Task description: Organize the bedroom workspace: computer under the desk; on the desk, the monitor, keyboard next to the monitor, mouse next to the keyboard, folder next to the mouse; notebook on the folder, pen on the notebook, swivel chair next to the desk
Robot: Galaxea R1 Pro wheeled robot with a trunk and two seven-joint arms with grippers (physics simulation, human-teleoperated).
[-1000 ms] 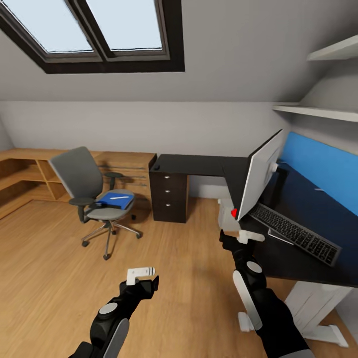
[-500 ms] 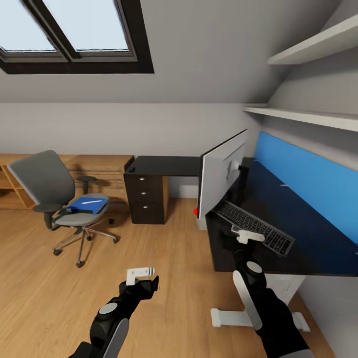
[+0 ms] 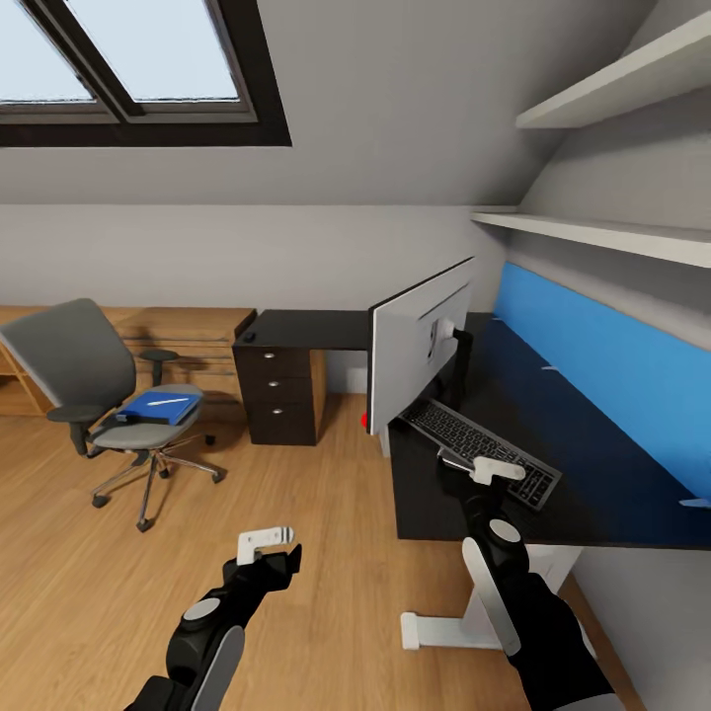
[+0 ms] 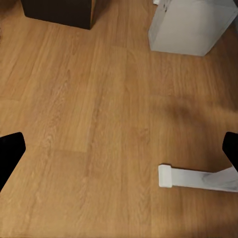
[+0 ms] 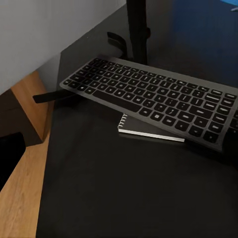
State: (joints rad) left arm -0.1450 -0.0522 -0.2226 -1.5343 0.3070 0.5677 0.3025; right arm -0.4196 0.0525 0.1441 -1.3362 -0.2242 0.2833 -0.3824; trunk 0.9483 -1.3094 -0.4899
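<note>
Matte black keyboard (image 5: 153,96) overlapping spiral notebook (image 5: 148,130)

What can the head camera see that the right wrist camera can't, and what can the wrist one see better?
Head view: the swivel chair with the blue folder on its seat, the drawer unit, and both hands, left hand and right hand.

Right wrist view: close up, a spiral notebook tucked partly under the keyboard.

Both: the keyboard, the black desk and the monitor's stand.
</note>
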